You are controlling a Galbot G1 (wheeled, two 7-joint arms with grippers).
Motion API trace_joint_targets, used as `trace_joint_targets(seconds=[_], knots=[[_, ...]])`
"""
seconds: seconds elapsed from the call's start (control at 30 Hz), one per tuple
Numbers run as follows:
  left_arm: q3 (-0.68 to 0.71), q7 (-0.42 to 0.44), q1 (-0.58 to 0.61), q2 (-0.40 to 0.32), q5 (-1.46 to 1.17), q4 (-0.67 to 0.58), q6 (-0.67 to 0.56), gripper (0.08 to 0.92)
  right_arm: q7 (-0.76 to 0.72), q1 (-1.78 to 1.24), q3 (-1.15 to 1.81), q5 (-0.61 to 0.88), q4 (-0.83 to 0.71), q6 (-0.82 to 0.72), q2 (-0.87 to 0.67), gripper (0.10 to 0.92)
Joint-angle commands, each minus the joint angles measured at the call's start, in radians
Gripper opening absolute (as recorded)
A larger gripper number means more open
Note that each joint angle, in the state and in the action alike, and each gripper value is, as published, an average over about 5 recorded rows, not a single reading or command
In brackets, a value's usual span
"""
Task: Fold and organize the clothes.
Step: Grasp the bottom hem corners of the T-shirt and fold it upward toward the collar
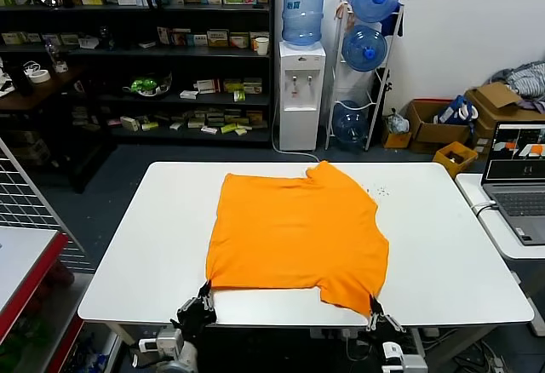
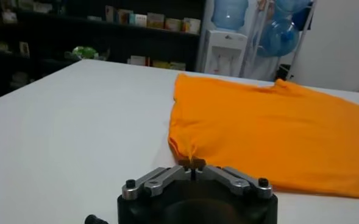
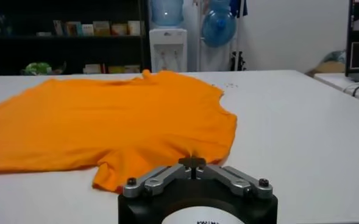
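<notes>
The bright orange T-shirt (image 1: pixel 298 232) lies spread flat on the white table (image 1: pixel 153 245), plain side up, no lettering showing. My left gripper (image 1: pixel 205 291) is shut on its near left corner at the table's front edge; in the left wrist view (image 2: pixel 193 163) the jaws pinch the orange T-shirt (image 2: pixel 270 134). My right gripper (image 1: pixel 374 306) is shut on the near right corner; the right wrist view (image 3: pixel 192 163) shows the jaws closed on the T-shirt (image 3: pixel 106 122).
A laptop (image 1: pixel 519 181) stands on a side table to the right. A water dispenser (image 1: pixel 302 92), a bottle rack (image 1: pixel 368 58), dark shelves (image 1: pixel 136 49) and cardboard boxes (image 1: pixel 434 122) stand behind the table. A red-edged rack (image 1: pixel 25 262) is at the left.
</notes>
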Motion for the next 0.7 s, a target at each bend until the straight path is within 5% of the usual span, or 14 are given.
trace_joint_targets(seconds=[0.03,0.3,0.7], knots=[[-0.005,-0.042,0.231,0.050,0.005,-0.186,-0.029,0.094,0.037,-0.220,0.009,0.010,0.106,0.079,-0.069,0.124],[-0.021,-0.056,0.261,0.065,-0.004,-0.231,-0.052,0.094,0.051,-0.231,0.017,0.036,0.140,0.119,-0.075,0.124],[0.008,-0.029,-0.075,0.109,-0.080,-0.096,-0.036,0.094,0.086,0.257,-0.005,0.100,0.000,-0.014,-0.105,0.124]])
